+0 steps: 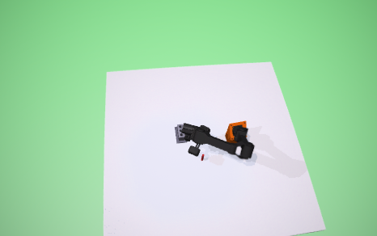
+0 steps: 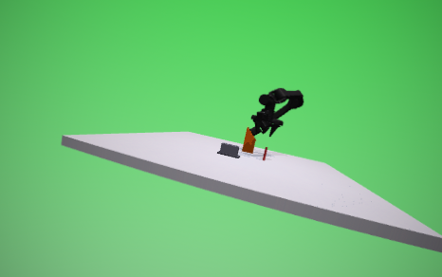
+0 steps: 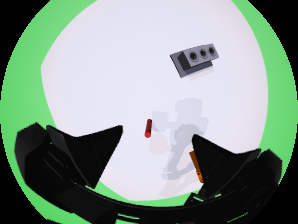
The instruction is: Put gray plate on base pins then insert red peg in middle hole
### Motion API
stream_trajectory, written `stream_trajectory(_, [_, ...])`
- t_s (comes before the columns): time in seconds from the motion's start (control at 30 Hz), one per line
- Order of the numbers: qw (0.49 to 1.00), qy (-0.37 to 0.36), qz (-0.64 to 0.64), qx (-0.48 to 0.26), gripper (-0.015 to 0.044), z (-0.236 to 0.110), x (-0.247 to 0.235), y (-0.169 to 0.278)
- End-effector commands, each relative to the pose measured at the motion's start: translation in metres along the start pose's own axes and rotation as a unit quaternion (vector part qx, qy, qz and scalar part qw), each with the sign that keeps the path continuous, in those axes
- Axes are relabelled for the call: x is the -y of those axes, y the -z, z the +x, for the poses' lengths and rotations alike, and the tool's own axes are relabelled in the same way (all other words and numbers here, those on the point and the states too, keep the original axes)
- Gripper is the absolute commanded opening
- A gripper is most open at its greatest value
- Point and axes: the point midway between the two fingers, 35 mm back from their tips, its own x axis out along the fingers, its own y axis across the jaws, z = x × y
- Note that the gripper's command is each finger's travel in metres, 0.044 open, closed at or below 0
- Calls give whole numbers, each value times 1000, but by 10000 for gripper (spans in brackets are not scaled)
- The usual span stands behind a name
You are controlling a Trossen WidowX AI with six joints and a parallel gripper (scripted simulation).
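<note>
Now I hold the pincer (image 3: pixel 157 144) wide and empty above the red peg (image 3: pixel 148 127), lining up the pick; gray plate (image 3: pixel 194 59) lies flat on its base beyond the peg.

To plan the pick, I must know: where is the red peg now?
In the top view the red peg stands on the white table, just in front of the arm, apart from the gray plate; the open pincer hangs above it.

In the top view the gray plate (image 1: pixel 178 134) is partly covered by the tool (image 1: pixel 187 131); its pins are too small to be made out.
</note>
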Motion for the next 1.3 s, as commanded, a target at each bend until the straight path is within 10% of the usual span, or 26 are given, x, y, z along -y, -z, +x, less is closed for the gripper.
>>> stream_trajectory(0.0, [962, -9, 272, -8, 440, 6, -9, 44])
stream_trajectory(1.27, [963, -9, 268, -8, 440, 64, -14, 45])
